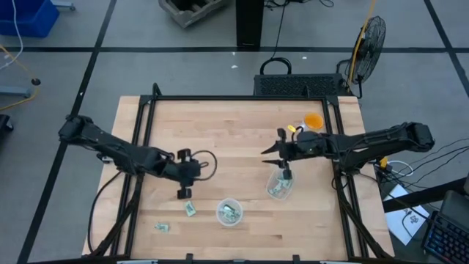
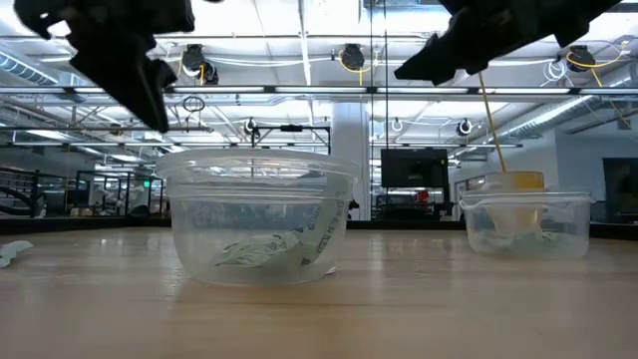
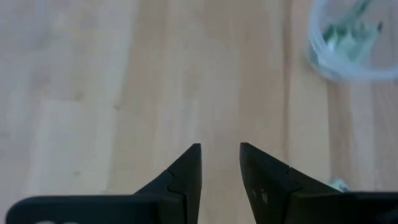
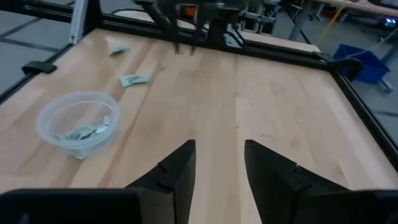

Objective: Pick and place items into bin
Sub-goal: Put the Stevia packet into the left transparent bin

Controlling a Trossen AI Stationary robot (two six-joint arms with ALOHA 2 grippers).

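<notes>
My left claw [image 1: 183, 192] hovers spread and empty; 2 wrapped pieces [image 1: 190, 209] lie at its 6 o'clock. Next: drop onto the nearer, carry to the clear cup [image 1: 229, 212]. My right claw [image 1: 284, 174] waits, spread.

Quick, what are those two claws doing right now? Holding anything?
Left gripper: open, holding nothing, over bare wood near a clear cup.
Right gripper: open, holding nothing, above the table.

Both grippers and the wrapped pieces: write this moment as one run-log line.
left gripper: open, above table | right gripper: open, empty | loose pieces: two | cups: hold pieces
</notes>
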